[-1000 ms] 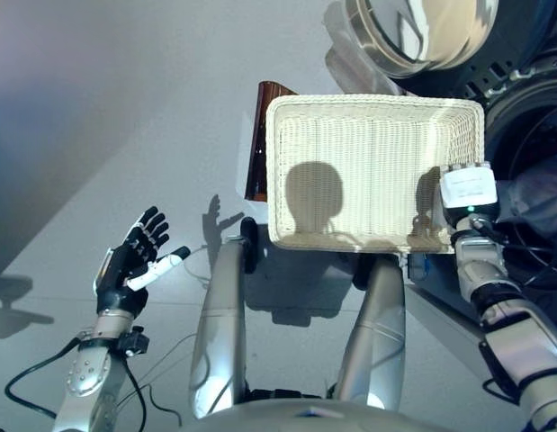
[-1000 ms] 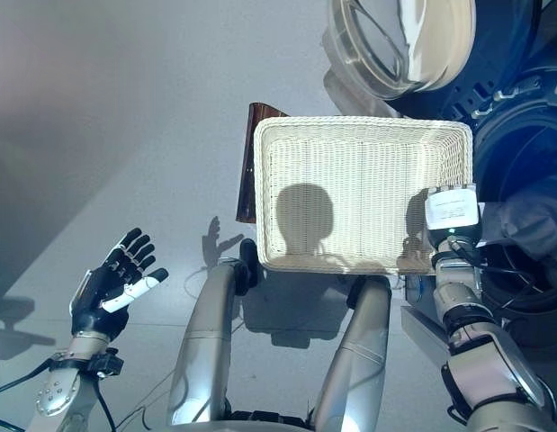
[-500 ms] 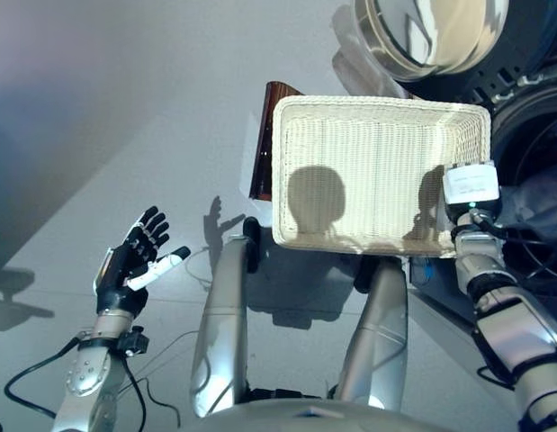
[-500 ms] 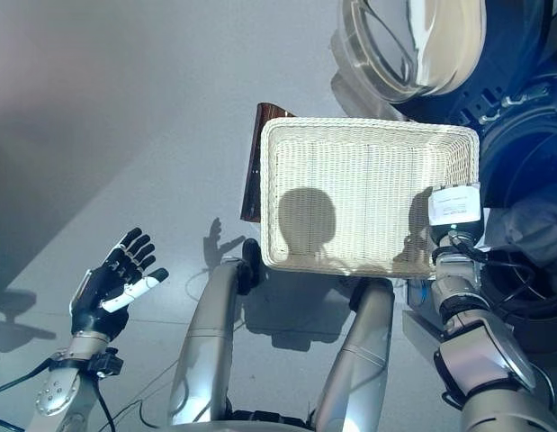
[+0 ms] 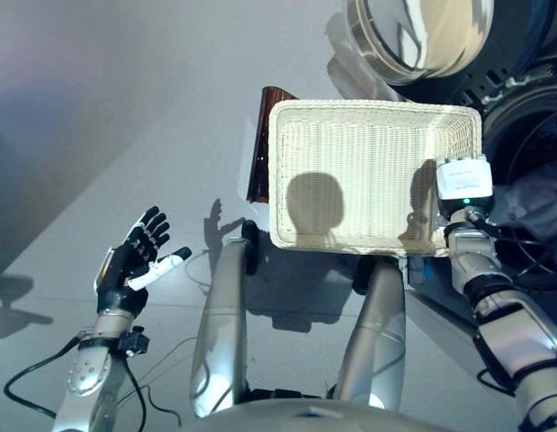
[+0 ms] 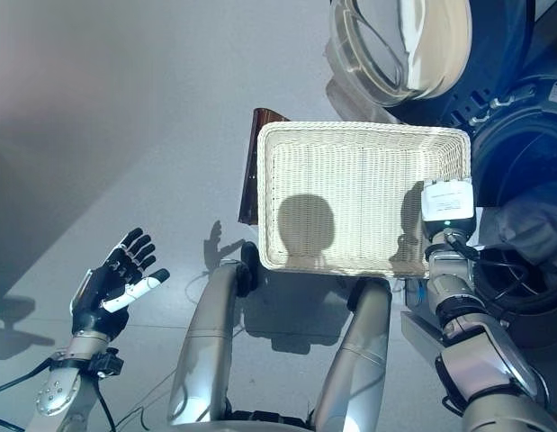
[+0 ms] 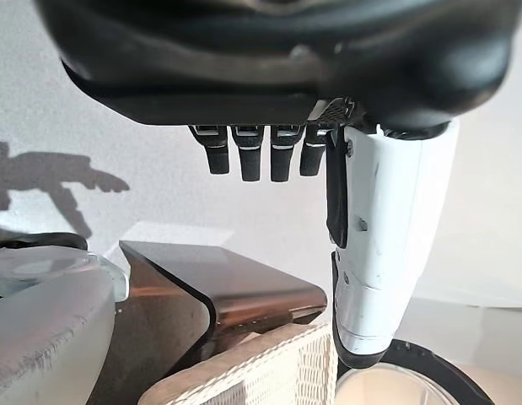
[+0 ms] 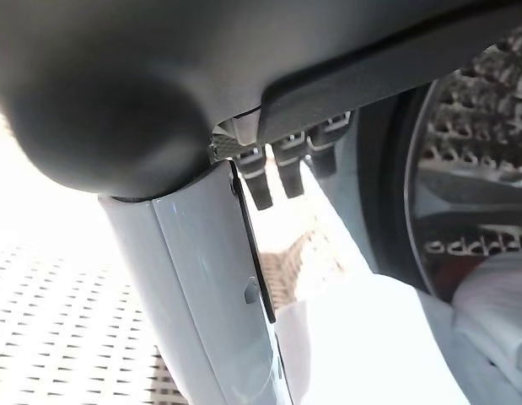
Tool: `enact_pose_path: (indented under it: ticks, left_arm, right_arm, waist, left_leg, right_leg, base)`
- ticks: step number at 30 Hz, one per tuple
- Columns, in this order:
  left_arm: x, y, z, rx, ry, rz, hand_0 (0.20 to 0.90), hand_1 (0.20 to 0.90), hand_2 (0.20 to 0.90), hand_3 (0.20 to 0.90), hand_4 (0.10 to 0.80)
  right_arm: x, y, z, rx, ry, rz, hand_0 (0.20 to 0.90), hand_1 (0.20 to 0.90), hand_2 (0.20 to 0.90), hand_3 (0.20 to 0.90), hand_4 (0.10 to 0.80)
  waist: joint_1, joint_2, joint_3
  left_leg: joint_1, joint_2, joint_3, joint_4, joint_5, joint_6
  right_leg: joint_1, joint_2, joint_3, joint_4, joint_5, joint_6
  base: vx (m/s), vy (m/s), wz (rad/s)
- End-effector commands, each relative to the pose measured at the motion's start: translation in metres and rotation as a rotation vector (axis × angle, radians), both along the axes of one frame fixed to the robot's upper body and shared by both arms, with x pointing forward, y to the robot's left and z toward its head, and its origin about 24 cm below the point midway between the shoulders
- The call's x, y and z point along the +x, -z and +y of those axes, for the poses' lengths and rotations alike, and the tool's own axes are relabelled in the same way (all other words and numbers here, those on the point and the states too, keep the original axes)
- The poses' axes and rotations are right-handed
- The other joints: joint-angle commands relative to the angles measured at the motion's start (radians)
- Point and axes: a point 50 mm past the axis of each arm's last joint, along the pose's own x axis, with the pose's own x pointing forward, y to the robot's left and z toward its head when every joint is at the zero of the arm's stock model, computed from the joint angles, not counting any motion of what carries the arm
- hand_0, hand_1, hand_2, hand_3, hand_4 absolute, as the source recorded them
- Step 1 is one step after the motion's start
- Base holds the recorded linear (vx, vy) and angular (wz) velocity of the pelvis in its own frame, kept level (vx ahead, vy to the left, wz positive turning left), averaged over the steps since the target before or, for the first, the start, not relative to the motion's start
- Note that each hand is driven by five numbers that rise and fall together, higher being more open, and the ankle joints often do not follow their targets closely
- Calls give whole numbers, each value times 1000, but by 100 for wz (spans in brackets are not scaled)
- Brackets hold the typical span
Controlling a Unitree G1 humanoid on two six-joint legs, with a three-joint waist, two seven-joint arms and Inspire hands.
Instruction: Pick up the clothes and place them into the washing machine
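No clothes lie in the cream woven rectangular basket [image 5: 368,171], which looks emptied; right hand [image 8: 282,164] now relaxed near its right rim, left hand [image 5: 134,256] spread wide, idle.

You can't see the right hand [image 5: 464,180] beyond its wrist unit; the washing machine [image 6: 521,207] and its door [image 5: 422,36] are cut off at the edge.

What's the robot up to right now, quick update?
Left hand open, idle off to the side. Right hand open over the wicker basket's edge, holding nothing. Basket empty; grey clothes lie in the washing machine drum. Nothing in the way.
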Motion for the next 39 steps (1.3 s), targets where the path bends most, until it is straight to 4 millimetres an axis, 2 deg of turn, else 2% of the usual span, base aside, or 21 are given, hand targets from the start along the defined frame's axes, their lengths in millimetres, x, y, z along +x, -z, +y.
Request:
enact_pose_path:
  ticks: [1, 8, 11, 12, 13, 14, 16, 17, 18, 19, 22, 26, 31, 34, 35, 36, 39]
  left_arm:
    - [-6, -21, 14, 56, -51, -110, 900, 900, 900, 900, 800]
    - [-4, -19, 13, 52, -58, -113, 900, 900, 900, 900, 800]
    - [-2, -16, 13, 47, -64, -106, 900, 900, 900, 900, 800]
    - [-2, -15, 13, 49, -68, -102, 900, 900, 900, 900, 800]
    - [-2, -12, 13, 43, -75, -94, 900, 900, 900, 900, 800]
    - [-2, -10, 14, 41, -79, -85, 900, 900, 900, 900, 800]
    - [-1, -9, 14, 45, -74, -80, 900, 900, 900, 900, 800]
    - [0, -9, 14, 45, -73, -80, 900, 900, 900, 900, 800]
    - [-1, -9, 15, 44, -78, -76, 900, 900, 900, 900, 800]
    - [-1, -9, 16, 40, -82, -74, 900, 900, 900, 900, 800]
    - [-4, -8, 20, 34, -90, -63, 900, 900, 900, 900, 800]
    - [-4, -8, 22, 27, -84, -58, 900, 900, 900, 900, 800]
    - [-5, -9, 22, 26, -73, -61, 900, 900, 900, 900, 800]
    - [-5, -12, 23, 33, -71, -68, 900, 900, 900, 900, 800]
    - [-6, -11, 23, 32, -72, -68, 900, 900, 900, 900, 800]
    - [-5, -15, 22, 40, -64, -82, 900, 900, 900, 900, 800]
    - [-4, -16, 20, 36, -58, -89, 900, 900, 900, 900, 800]
  right_arm:
    - [-5, -20, -18, -29, 57, -121, 200, 200, 200, 200, 300]
    - [0, -30, -2, 90, -26, -277, 200, 200, 200, 200, 300]
    - [3, -28, 8, 312, -40, -399, 216, 216, 216, 216, 312]
    - [3, -26, 11, 404, -44, -445, 480, 480, 480, 480, 500]
    - [2, -25, 13, 514, -43, -509, 538, 538, 538, 538, 541]
    - [2, -22, 15, 580, -46, -530, 900, 900, 900, 900, 800]
    - [2, -22, 16, 750, -48, -610, 900, 900, 900, 900, 800]
    - [2, -22, 16, 752, -47, -611, 900, 900, 900, 900, 800]
    - [2, -18, 16, 933, -23, -700, 900, 900, 900, 900, 800]
    - [3, -18, 18, 1039, -22, -745, 900, 900, 900, 900, 800]
    - [1, -15, 17, 1223, -23, -804, 900, 900, 900, 900, 800]
    - [-3, -6, 16, 1349, -7, -815, 900, 900, 900, 900, 800]
    - [-4, -3, 10, 1316, 28, -790, 900, 900, 900, 900, 800]
    - [-7, 2, -1, 1048, 81, -633, 900, 900, 900, 900, 800]
    - [-6, 2, 0, 1046, 79, -633, 900, 900, 900, 900, 800]
    - [-8, 3, -6, 921, 106, -568, 900, 900, 900, 900, 800]
    - [-15, 11, -19, 854, 225, -548, 900, 900, 900, 900, 800]
  waist:
    - [-9, 6, -66]
    - [-12, 1, -71]
    - [-15, -5, -81]
    - [-14, -7, -84]
    - [-17, -10, -89]
    - [-15, -12, -93]
    - [-16, -15, -99]
    - [-14, -15, -99]
    - [-14, -17, -105]
    - [-15, -18, -109]
    - [-15, -24, -121]
    - [-12, -30, -133]
    - [-2, -28, -139]
    - [9, -22, -143]
    - [8, -21, -143]
    - [14, -18, -143]
    - [20, -10, -144]
  left_leg:
    - [11, 44, -31, -102, 14, -59]
    - [38, 42, -31, -117, 15, -56]
    - [55, 47, -31, -135, 18, -54]
    - [63, 48, -29, -140, 19, -54]
    - [69, 49, -28, -149, 21, -54]
    - [75, 49, -28, -155, 22, -54]
    - [84, 52, -27, -167, 26, -55]
    - [85, 52, -27, -168, 26, -55]
    - [90, 52, -28, -173, 27, -54]
    - [94, 51, -27, -176, 28, -53]
    - [104, 50, -30, -185, 30, -52]
    - [114, 48, -31, -193, 32, -52]
    - [127, 42, -30, -202, 33, -51]
    - [125, 41, -32, -202, 35, -51]
    - [125, 41, -32, -202, 34, -51]
    - [122, 39, -33, -200, 33, -52]
    - [119, 39, -33, -198, 32, -52]
  right_leg:
    - [-13, 11, 4, -57, 32, -36]
    - [13, 13, -1, -69, 36, -37]
    - [30, 15, -5, -84, 40, -37]
    - [38, 16, -7, -89, 42, -37]
    - [49, 17, -10, -101, 44, -38]
    - [55, 19, -10, -110, 47, -37]
    - [67, 19, -12, -126, 52, -36]
    - [68, 19, -12, -127, 52, -36]
    - [74, 17, -14, -134, 54, -35]
    - [78, 18, -16, -137, 56, -35]
    - [89, 19, -18, -146, 56, -35]
    - [102, 16, -23, -157, 55, -34]
    - [117, 14, -27, -167, 58, -32]
    - [122, 10, -29, -168, 58, -31]
    - [121, 10, -29, -167, 58, -31]
    - [120, 9, -30, -165, 58, -30]
    - [117, 6, -32, -163, 57, -27]
  base:
    - [0, 0, 0]
    - [0, 0, 0]
    - [21, -4, -1]
    - [38, -11, -3]
    - [33, -9, -5]
    - [39, -15, -7]
    - [24, -14, -8]
    - [21, -5, -8]
    - [21, -4, -6]
    - [32, -6, -5]
    - [0, 0, 0]
    - [0, 0, 0]
    - [2, -4, 1]
    - [0, 0, 0]
    - [0, 0, 0]
    - [0, 0, 0]
    - [0, 0, 0]
